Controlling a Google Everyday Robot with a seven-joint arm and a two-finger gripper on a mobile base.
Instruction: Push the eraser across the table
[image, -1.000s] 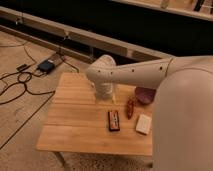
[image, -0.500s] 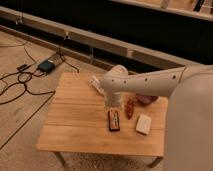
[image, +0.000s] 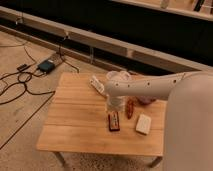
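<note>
The eraser lies flat on the desk, right of the middle and nearer the front edge than the back. Its long side runs roughly away from the camera, and a pale strip shows on its dark top. Just behind its far end the jaws come down from the wrist toward the wood. They hang close above or against that end of the eraser, and I cannot tell whether they touch it. The jaws are apart, though they show only as a pale blur under the wrist. The arm, a pale tube, reaches in from the right across the back half of the desk. The robot's pale body fills the right side of the view. Just right of the eraser, and a little farther back, a narrow red oblong lies almost parallel to it. Farther right a white block lies near the right edge, apart from both. A dark reddish thing peeks out from under the arm behind the block. The left half of the desk is bare planks but for a white oblong near the back, just left of the arm. On the floor to the left, black cables run to a small dark box.
</note>
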